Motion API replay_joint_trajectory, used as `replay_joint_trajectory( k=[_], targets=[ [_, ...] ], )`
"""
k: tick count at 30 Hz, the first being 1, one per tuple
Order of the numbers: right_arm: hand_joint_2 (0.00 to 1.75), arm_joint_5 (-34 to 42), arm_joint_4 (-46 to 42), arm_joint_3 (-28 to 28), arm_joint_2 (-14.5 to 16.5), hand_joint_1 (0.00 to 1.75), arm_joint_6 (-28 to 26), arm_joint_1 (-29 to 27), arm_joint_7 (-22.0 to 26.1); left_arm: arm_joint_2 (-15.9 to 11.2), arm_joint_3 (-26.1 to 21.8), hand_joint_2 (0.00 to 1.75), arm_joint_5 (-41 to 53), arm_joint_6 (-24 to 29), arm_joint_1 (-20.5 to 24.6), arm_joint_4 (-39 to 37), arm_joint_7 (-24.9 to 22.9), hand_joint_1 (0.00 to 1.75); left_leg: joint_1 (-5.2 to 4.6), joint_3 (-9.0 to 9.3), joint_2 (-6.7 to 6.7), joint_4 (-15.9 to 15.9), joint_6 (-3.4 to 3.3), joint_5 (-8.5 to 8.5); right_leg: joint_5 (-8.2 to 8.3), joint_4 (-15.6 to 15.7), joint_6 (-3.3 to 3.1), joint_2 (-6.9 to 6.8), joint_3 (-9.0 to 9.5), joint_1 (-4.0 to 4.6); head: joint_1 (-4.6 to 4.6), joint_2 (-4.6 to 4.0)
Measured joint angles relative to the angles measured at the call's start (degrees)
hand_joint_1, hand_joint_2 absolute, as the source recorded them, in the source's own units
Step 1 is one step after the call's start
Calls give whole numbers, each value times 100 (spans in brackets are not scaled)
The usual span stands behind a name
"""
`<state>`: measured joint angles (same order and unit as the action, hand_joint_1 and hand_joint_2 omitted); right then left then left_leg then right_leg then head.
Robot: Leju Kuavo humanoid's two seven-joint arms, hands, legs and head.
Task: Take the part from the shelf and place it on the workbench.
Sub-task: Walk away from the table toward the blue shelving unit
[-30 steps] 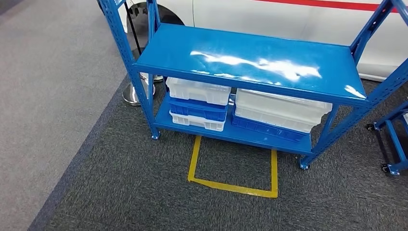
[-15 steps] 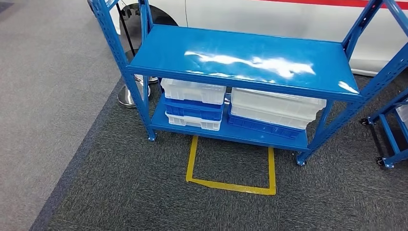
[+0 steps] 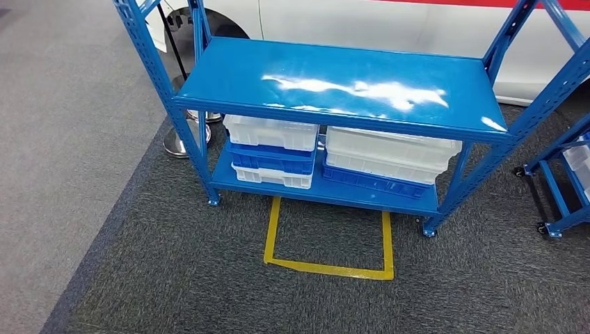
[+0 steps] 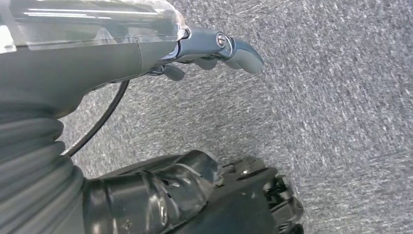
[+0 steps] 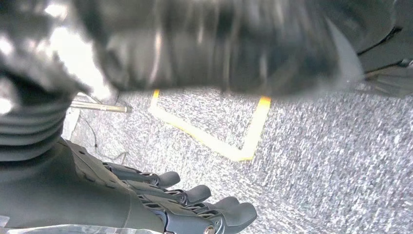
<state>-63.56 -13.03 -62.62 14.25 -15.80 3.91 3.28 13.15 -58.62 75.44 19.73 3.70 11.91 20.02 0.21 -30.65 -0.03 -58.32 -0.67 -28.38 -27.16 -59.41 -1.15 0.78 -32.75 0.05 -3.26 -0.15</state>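
One blue metal shelf unit (image 3: pixel 341 80) stands at twelve o'clock in the head view, with two tiers visible: a glossy bare top board and a lower board just above the floor. On the lower board sit two stacks of plastic bins. The left stack (image 3: pixel 271 152) counts three: a white bin on top, a blue one under it, a white one at the bottom. The right stack (image 3: pixel 387 161) counts at least two, a wide white bin over a blue one; the white may be more than one nested together, and I cannot tell. The part the task names cannot be made out; whatever the bins hold is hidden by the top board. On the dark carpet (image 3: pixel 209 278) at six o'clock from the shelf lies one yellow tape outline (image 3: pixel 327 268), three sides showing, its open side toward the shelf's foot. At ten o'clock one chrome round base (image 3: pixel 182 139) with a thin black pole rests where the dark carpet meets paler grey flooring. At three o'clock the corner of one blue wheeled cart (image 3: pixel 556 188) comes in, well apart from the shelf. Behind the shelf runs a white vehicle body (image 3: pixel 389 24) with a red stripe. The left hand (image 4: pixel 214 48) hangs over the carpet, fingers loosely extended and holding nothing. The right hand (image 5: pixel 195 207) hangs likewise, fingers spread and straight, nothing in them, with the tape outline on the carpet beyond it.
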Motion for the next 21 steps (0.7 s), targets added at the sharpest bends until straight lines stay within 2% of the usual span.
replay_joint_trajectory(
  k=[2,4,5,7,8,9,10,12,13,14,15,18,19,21],
  targets=[
    [175,-1,0,0,-2,0,1,0,34,-2,-1,175,-10,0,-9,0,3,0,4,8,10,48,-49,28,2,-5,62,3,-5,-16,0,0],
    [175,29,0,21,-10,0,9,-11,41,-8,19,175,-61,-8,-17,0,-5,0,28,37,31,105,-114,75,-135,-184,128,-9,-74,-24,-4,0],
    [175,76,-1,57,-22,0,20,-24,44,-15,56,175,-120,-23,-19,2,-17,0,37,49,47,125,-140,95,-292,-425,156,-17,-177,-31,-8,0],
    [175,239,-3,202,-63,0,63,-58,45,-45,203,175,-309,-75,-30,24,-65,0,30,45,74,126,-160,100,-645,-1104,204,-23,-482,-47,-11,0],
    [175,339,-4,293,-90,0,86,-83,45,-64,294,175,-427,-109,-37,47,-98,0,29,45,87,124,-163,98,-731,-1372,222,-23,-602,-58,-11,0],
    [175,449,-4,385,-116,0,110,-117,40,-84,385,175,-555,-143,-39,80,-134,0,31,48,95,122,-160,95,-702,-1459,237,-25,-637,-72,-10,0],
    [175,561,-4,472,-144,0,132,-160,36,-102,473,175,-688,-175,-38,121,-170,0,35,54,94,117,-152,89,-570,-1337,249,-29,-572,-90,-12,0],
    [175,775,-3,641,-191,0,179,-255,23,-136,648,175,-940,-242,-33,211,-234,0,45,69,84,97,-111,62,-211,-651,264,-57,-228,-127,-12,0],
    [175,879,-2,734,-213,0,205,-293,18,-156,738,175,-1067,-272,-30,255,-267,0,38,64,80,72,-77,41,-105,-338,249,-66,-85,-123,-10,0],
    [175,985,-1,830,-231,0,232,-328,10,-180,828,175,-1191,-302,-29,294,-299,0,29,57,81,54,-40,26,-59,-137,221,-70,1,-119,-6,0],
    [175,1089,0,927,-249,0,257,-360,6,-207,919,175,-1315,-335,-29,328,-331,0,19,47,83,44,-6,16,-74,-67,184,-65,21,-104,-2,0],
    [175,1403,-1,1230,-306,0,349,-448,-14,-274,1196,175,-1696,-431,-49,401,-431,0,38,33,79,1,87,-37,-59,-33,49,-54,21,-81,2,0],
    [175,1505,-4,1332,-324,0,377,-466,-19,-293,1294,131,-1823,-463,-70,413,-466,0,49,-17,72,-126,110,-135,-51,-19,4,-58,24,-82,2,0],
    [87,1716,-25,1540,-361,0,430,-480,-26,-336,1481,44,-2074,-531,-140,422,-533,0,56,-285,57,-737,133,-498,-42,-8,-62,-67,19,-69,3,0]
  ],
)
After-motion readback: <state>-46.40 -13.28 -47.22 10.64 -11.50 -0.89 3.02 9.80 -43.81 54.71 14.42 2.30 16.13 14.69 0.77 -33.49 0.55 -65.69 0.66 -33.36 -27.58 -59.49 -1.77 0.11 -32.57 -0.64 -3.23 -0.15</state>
